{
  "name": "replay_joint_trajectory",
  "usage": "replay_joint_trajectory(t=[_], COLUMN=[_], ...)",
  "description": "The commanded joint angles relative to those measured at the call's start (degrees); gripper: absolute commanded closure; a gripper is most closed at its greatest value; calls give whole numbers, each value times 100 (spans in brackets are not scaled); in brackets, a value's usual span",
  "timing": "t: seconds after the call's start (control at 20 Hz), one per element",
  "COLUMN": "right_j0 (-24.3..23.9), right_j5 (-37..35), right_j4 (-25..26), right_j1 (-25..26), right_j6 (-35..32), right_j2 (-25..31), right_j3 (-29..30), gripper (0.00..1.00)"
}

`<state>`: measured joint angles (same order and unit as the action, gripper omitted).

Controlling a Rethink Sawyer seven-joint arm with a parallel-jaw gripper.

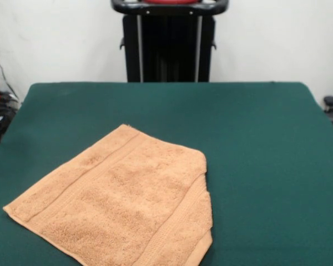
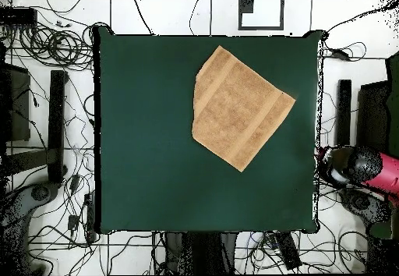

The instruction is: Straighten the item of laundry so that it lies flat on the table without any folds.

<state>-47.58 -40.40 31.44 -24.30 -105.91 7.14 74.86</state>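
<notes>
The peach towel lies skewed on the green table, seemingly doubled along one edge; the gripper's state I cannot tell.

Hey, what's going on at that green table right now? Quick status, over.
Gripper not in front view. Towel on table, skewed, one side looks doubled over. Nothing on it, over.

From the front I see the towel lying on the desk, near-left quarter, set askew, with the pedestal behind the far edge.
</notes>
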Motion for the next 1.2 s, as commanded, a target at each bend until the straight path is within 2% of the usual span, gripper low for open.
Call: replay_joint_trajectory(t=[0.05, 0.25, 0.6, 0.9, 1.2], right_j0=[298, 545, 1027, 1411, 1492], right_j5=[-255, -356, -331, -469, -390], right_j4=[-252, -359, -651, -840, -1177], right_j1=[25, -206, -72, 101, 235], right_j6=[-176, -427, -1153, -1327, -1257], right_j2=[203, 114, -85, -389, -432], right_j3=[390, 551, 507, 162, 68], gripper=[100, 100, 100, 100, 100])
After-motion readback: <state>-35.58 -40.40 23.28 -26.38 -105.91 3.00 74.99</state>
